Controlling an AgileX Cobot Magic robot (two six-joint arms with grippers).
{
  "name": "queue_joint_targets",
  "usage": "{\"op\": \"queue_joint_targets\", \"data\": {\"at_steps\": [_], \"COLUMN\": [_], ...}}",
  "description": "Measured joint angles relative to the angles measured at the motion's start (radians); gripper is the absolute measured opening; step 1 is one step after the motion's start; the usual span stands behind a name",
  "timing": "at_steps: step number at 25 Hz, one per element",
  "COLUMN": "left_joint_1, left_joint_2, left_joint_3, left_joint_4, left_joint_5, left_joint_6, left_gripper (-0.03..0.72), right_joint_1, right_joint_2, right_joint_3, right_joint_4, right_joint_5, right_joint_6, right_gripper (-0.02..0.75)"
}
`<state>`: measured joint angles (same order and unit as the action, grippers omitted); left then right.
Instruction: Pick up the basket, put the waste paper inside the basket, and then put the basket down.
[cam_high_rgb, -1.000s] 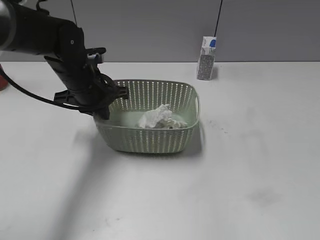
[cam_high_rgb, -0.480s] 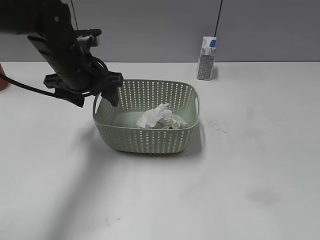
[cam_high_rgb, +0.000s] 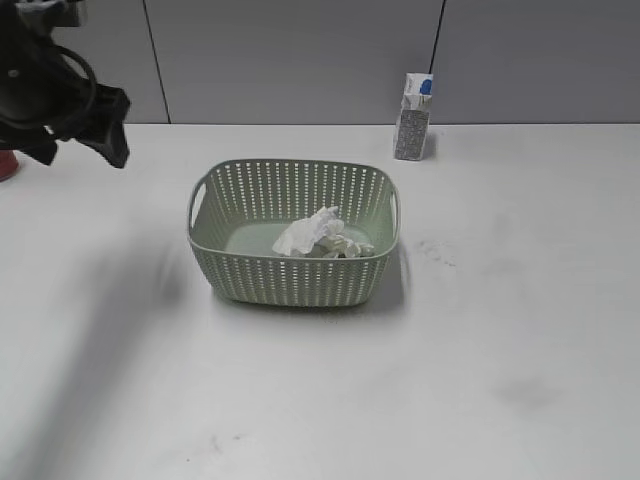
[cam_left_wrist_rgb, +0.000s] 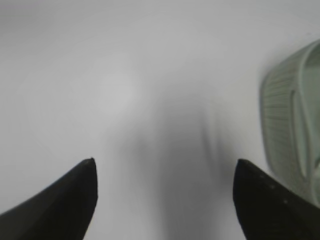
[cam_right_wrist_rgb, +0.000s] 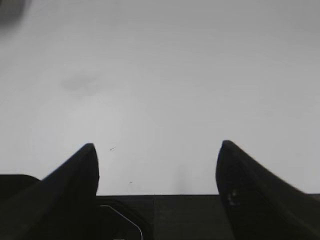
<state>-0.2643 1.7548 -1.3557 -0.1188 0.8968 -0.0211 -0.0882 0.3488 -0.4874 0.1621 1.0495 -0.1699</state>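
Basket (cam_high_rgb: 293, 262): light, stiff plastic, best taken by its nine-o'clock handle; tissue wads (cam_high_rgb: 322, 236) inside; both grippers (cam_left_wrist_rgb: 165, 165) (cam_right_wrist_rgb: 157, 150) spread, empty.

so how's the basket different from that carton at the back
The basket is pale green, wide, low and perforated, open on top with waste paper inside; the carton is white-grey with a blue cap, narrow, upright and closed. The basket sits mid-table; the carton stands by the wall. Both rest on the white table, untouched.
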Motion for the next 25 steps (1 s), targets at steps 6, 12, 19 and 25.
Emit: {"op": "queue_joint_targets", "data": {"at_steps": [6,12,19,25], "left_joint_1": [0.155,0.224,0.224,0.224], "left_joint_2": [-0.037,-0.117,-0.364,-0.676], "left_joint_3": [0.018,0.129,0.35,0.559], "left_joint_4": [-0.007,-0.012,-0.025,-0.022], "left_joint_5": [0.055,0.054,0.048,0.05], "left_joint_6": [0.104,0.132,0.133,0.134], "left_gripper": [0.634,0.614,0.594,0.592], "right_joint_1": [0.0,0.025,0.078,0.081], "right_joint_2": [-0.189,-0.243,-0.242,-0.242], "right_joint_3": [0.038,0.068,0.069,0.069], "right_joint_4": [-0.016,-0.024,-0.027,-0.028], "right_joint_5": [-0.034,-0.093,-0.098,-0.099], "right_joint_6": [-0.003,-0.029,-0.03,-0.03], "right_gripper": [0.581,0.581,0.581,0.581]}}
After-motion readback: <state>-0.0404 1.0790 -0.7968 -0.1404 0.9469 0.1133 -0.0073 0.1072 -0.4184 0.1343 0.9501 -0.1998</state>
